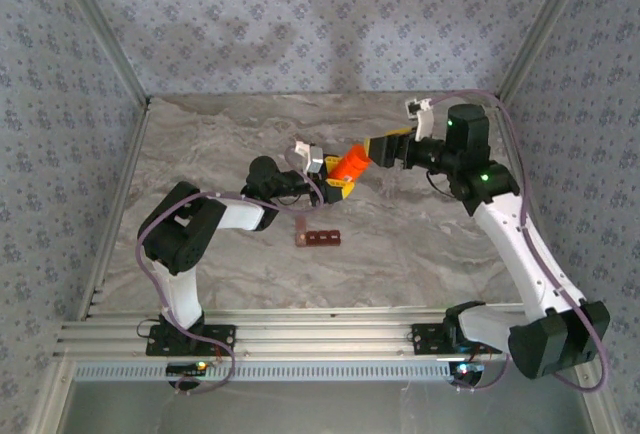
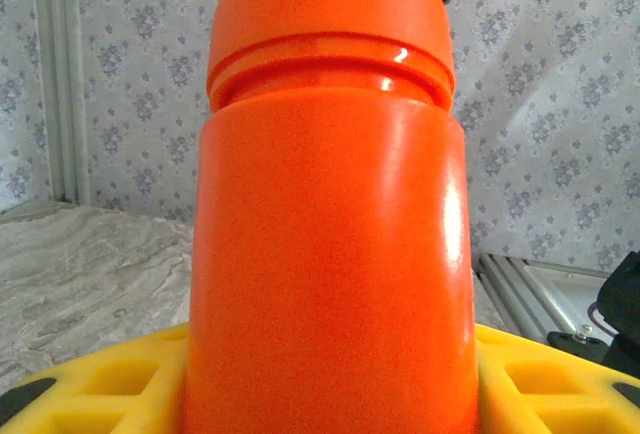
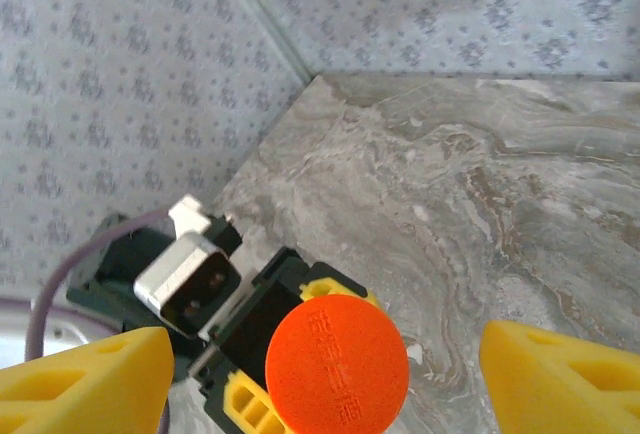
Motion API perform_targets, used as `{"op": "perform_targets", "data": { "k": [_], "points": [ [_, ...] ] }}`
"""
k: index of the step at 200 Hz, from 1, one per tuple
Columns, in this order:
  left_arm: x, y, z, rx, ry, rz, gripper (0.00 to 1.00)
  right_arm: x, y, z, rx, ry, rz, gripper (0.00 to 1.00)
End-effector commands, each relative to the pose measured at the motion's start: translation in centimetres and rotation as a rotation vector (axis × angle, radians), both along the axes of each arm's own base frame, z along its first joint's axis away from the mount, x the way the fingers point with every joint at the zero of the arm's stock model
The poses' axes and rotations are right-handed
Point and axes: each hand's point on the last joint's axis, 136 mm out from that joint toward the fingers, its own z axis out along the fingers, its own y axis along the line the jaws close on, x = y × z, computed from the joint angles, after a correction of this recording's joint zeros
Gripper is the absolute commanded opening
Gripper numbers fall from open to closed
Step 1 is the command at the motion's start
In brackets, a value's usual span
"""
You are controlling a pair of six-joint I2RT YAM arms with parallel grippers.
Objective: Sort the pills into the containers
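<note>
**Capped bottle held aloft, jaws spread at the cap**

A marbled grey table [image 1: 200, 144] is enclosed by patterned walls [image 1: 300, 14].

In the top view, the containers [image 1: 318, 239] are seen lying flat at lower centre of the table, apart from both arms. Just above and to their right, the left gripper [image 1: 335, 186] is clamped on the lower body of the orange bottle [image 1: 351, 165], which is held clear of the table. In the left wrist view the bottle is flanked on both sides by yellow fingers [image 2: 110, 384]. Further right, the right gripper [image 1: 385, 146] is set at the cap [image 3: 337, 362]. Its jaws are spread wide and nothing is gripped, with a gap visible on either side of the cap in the right wrist view.

Trouble is likely if the right jaws are closed off-centre on the cap, since the bottle could then be twisted or dragged out of the left grip. With the bottle so steeply tilted, its contents could be spilled across the table once the cap is off. What is inside cannot be seen.

In the top view the bottle's long axis runs from lower left to upper right, and the cap is pointed at the right gripper. The containers' long axis is laid left to right.
</note>
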Motion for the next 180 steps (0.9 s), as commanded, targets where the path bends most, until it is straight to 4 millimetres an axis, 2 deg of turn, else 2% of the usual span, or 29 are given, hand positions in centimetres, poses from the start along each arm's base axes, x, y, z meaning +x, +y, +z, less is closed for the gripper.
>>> {"op": "perform_targets", "data": {
  "k": [1, 12, 16, 67, 180],
  "points": [
    [-0.8, -0.1, 2.3, -0.048, -0.070, -0.048, 0.00, -0.9, 1.4, -0.6, -0.025, -0.058, 0.158, 0.81],
    [-0.8, -0.1, 2.3, -0.048, -0.068, -0.054, 0.00, -0.9, 1.7, -1.5, -0.029, -0.031, 0.184, 0.81],
    [-0.8, -0.1, 2.4, -0.048, -0.068, -0.055, 0.00, -0.8, 1.8, -0.4, -0.023, -0.056, 0.193, 0.81],
    [-1.0, -0.1, 2.4, -0.047, -0.069, -0.067, 0.00, -1.1, 2.5, -1.6, -0.013, -0.009, 0.254, 0.74],
    [-1.1, -0.1, 2.6, -0.049, -0.071, -0.068, 0.00, -1.2, 3.0, -3.7, -0.036, 0.049, 0.271, 0.59]
  ]
}}
